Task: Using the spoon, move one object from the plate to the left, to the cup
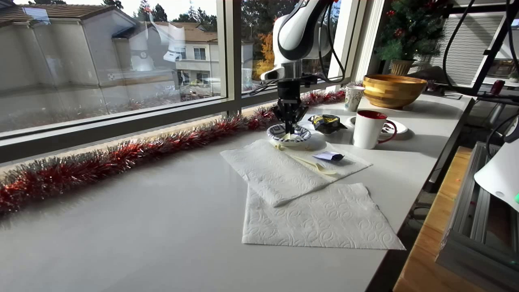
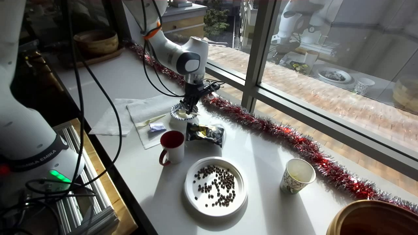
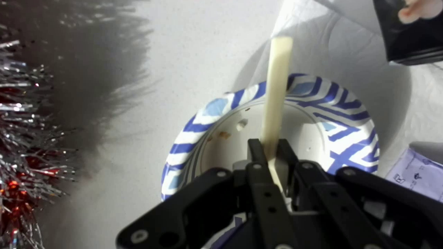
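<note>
- Plate [image 3: 304,131]: small, round, shallow, white with a blue-patterned rim; lies flat, crumb-flecked inside.
- Spoon [image 3: 277,90]: held over the plate; in the wrist view its pale handle crosses the rim, its head hidden.
- Cup [image 1: 367,134]: white outside, red inside, red-handled; stands upright, apart from the plate.

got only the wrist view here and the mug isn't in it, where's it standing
Observer: The mug stands upright beside the black packet, on the side toward the robot's base.
Operator: open on top or something over it
Observer: Open on top; its red inside shows in an exterior view, though I can't tell whether it holds anything.
Operator: anything close past it
Observer: A white plate with small dark pieces on it, farther from the patterned dish than the mug is.
</note>
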